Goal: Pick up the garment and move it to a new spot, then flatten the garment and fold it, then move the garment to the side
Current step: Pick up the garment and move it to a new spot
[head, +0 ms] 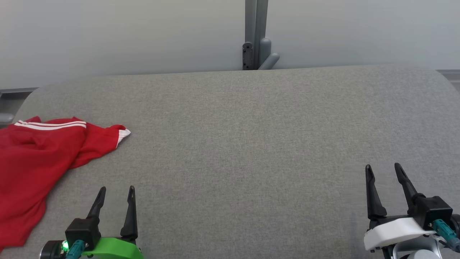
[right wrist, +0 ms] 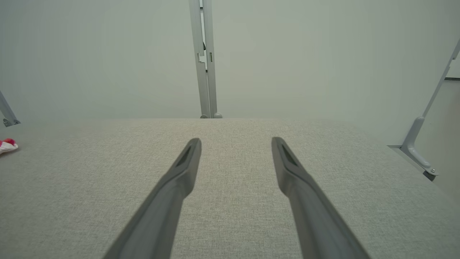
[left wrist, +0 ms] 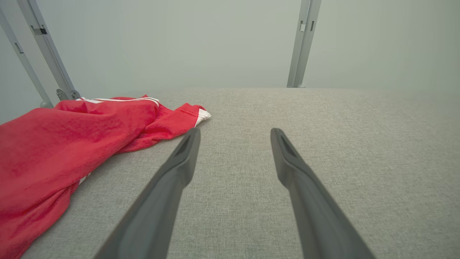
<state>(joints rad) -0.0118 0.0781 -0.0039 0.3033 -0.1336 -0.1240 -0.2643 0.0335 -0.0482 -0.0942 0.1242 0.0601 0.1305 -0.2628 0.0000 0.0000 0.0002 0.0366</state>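
your left gripper point(head: 117, 187) and right gripper point(head: 382, 165) both hang wide open, empty; the red garment point(head: 36, 158) lies crumpled, perhaps overhanging the left edge of the table point(head: 251, 126).

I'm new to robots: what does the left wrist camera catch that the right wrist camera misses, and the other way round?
Left wrist view: the open left gripper and the bulk of the crumpled red garment, white stripes showing. Right wrist view: the open right gripper, a metal bracket at the right, and just the garment's tip. Both: the grey fabric surface, an upright post, a pale wall.
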